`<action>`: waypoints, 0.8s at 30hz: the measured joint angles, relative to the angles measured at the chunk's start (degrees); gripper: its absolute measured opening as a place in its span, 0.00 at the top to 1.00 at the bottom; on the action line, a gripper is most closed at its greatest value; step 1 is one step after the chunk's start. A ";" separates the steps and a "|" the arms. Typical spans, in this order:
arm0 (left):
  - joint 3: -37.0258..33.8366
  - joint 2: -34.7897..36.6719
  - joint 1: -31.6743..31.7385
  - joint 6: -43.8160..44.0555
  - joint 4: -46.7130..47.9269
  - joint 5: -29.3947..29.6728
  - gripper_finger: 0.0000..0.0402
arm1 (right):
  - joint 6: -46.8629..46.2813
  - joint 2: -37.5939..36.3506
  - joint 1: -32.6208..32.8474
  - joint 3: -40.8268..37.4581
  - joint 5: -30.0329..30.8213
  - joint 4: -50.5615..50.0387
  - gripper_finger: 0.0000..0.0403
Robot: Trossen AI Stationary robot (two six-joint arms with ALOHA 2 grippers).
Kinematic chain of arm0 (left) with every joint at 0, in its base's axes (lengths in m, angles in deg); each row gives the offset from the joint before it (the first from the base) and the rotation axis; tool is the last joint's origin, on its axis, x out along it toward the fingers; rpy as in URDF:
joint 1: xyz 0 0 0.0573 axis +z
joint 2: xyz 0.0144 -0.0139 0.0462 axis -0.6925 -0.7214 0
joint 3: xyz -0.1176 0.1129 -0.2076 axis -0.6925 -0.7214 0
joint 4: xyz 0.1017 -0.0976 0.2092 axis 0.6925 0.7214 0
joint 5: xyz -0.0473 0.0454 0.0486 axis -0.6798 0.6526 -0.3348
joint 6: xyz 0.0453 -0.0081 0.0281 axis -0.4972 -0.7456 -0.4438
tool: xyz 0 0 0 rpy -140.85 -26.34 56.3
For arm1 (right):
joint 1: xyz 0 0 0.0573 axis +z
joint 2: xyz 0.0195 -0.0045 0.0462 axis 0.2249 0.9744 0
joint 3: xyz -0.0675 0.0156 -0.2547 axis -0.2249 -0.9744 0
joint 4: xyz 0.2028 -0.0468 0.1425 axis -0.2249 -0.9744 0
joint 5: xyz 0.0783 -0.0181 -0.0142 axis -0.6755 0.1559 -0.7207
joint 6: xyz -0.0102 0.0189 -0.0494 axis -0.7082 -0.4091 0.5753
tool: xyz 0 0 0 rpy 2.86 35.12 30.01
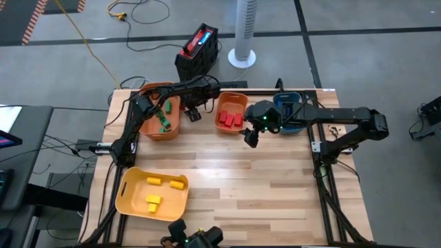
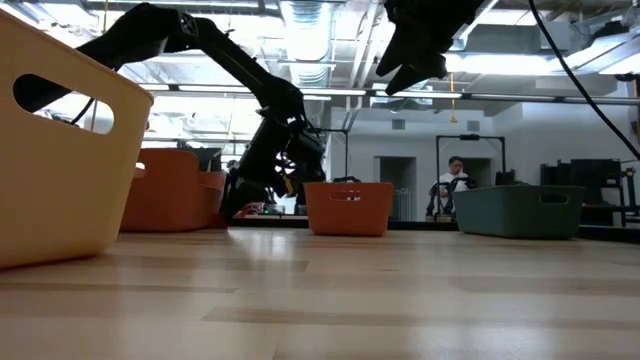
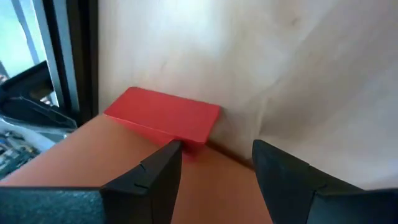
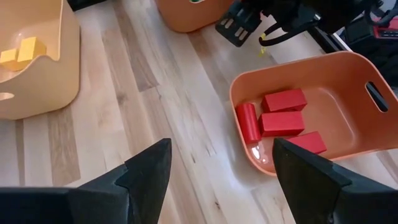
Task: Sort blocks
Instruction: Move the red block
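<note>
While our left gripper (image 3: 214, 165) gapes over a red block (image 3: 163, 116) near the desk's far edge, our right gripper (image 4: 217, 165) wide, empty.

Bright overhead ceiling lights (image 2: 305, 30) glared in low view; table (image 2: 400, 300) blurred nearest the camera; left wrist view soft, close-up.

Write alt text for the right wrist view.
The open right gripper hovers above bare wooden table, beside an orange bin holding four red blocks. A yellow bin with yellow blocks sits farther off.
</note>
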 joint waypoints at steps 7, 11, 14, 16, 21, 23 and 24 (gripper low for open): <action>-1.59 0.10 -1.45 -1.03 1.18 -1.40 0.53 | 0.02 0.00 0.00 0.00 0.01 -0.09 0.28; -0.85 0.07 -2.94 -0.94 2.80 -5.62 0.53 | 0.50 0.00 -0.40 0.00 -0.01 0.05 0.28; -0.77 0.15 -3.71 -0.32 2.83 -8.71 0.53 | 0.50 0.00 -0.74 0.00 -0.01 0.04 0.28; -0.77 0.15 -4.72 -0.25 2.88 -9.20 0.53 | 0.50 0.00 -0.74 0.00 -0.01 0.01 0.28; -0.95 0.51 -8.35 -1.33 0.07 -17.31 0.53 | 0.54 0.00 -0.61 0.00 0.00 -0.25 0.28; -1.01 1.10 -9.33 -1.16 -0.61 -21.27 0.53 | 0.57 0.00 -0.59 0.00 -0.01 -0.35 0.28; -1.01 1.71 -9.86 -1.06 -1.17 -21.40 0.53 | 0.57 0.00 -0.59 0.00 -0.01 -0.33 0.28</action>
